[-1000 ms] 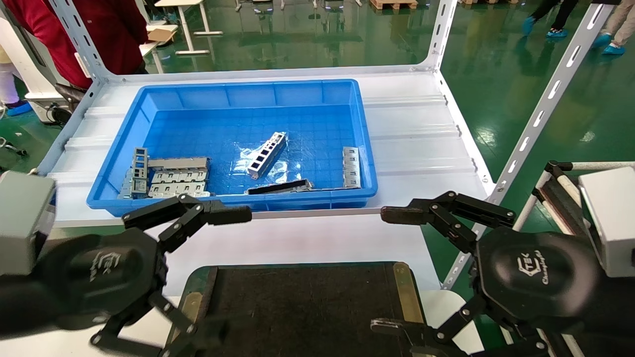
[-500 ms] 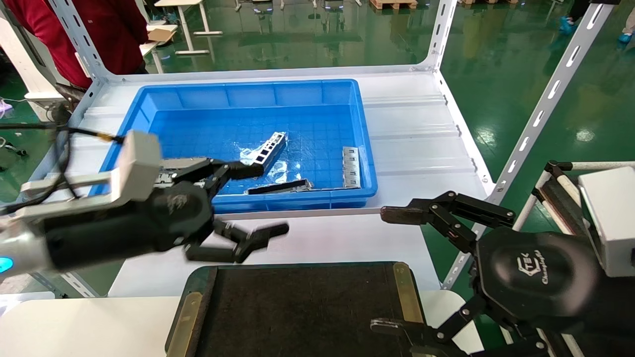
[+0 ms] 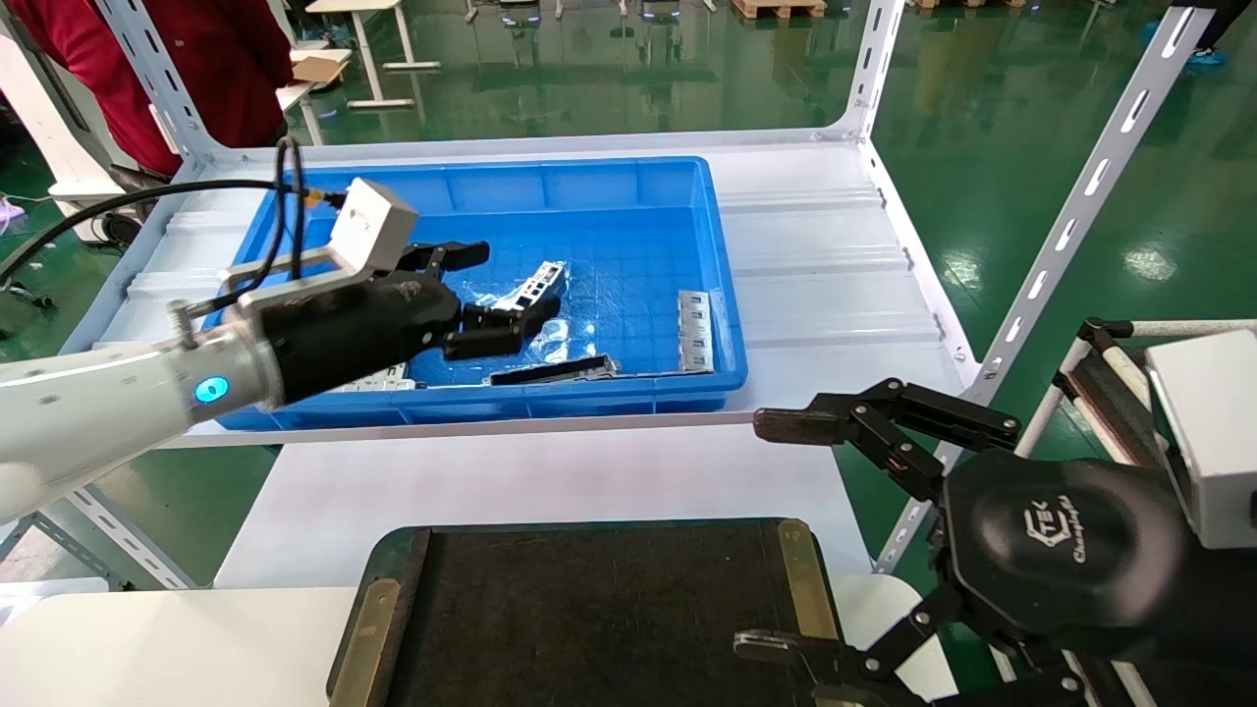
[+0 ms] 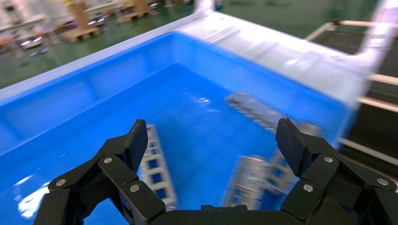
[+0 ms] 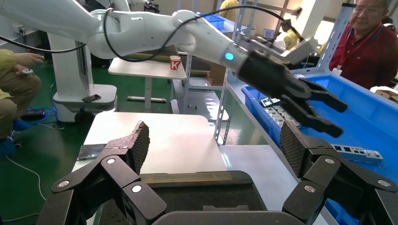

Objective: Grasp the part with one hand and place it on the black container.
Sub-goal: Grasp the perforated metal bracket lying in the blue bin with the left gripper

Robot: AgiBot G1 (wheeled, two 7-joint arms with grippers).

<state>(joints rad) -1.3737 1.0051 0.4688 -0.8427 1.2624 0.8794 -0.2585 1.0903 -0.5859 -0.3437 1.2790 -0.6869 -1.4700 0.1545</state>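
Note:
The part (image 3: 538,285), a slim silver bar with one row of square holes, lies in the middle of the blue bin (image 3: 729,295). My left gripper (image 3: 516,280) is open above it, reaching in from the left. Its fingers are not around the bar and they do not touch it. In the left wrist view the part (image 4: 155,164) shows beside one finger of the open left gripper (image 4: 211,129). The black container (image 3: 589,609) lies at the front, bare. My right gripper (image 3: 761,535) is open and parked at the tray's right side.
A flat black strip (image 3: 555,370) lies by the bin's front wall. A slim silver bar (image 3: 694,329) lies by its right wall, and more bars (image 3: 378,378) show under my left arm. Slotted shelf posts (image 3: 1070,216) rise at the right. A person in red (image 3: 196,59) stands at the back left.
My left arm swung from the front left beside the tray, down and over the bin's front wall. Its open gripper is now above the part. The right arm has not moved.

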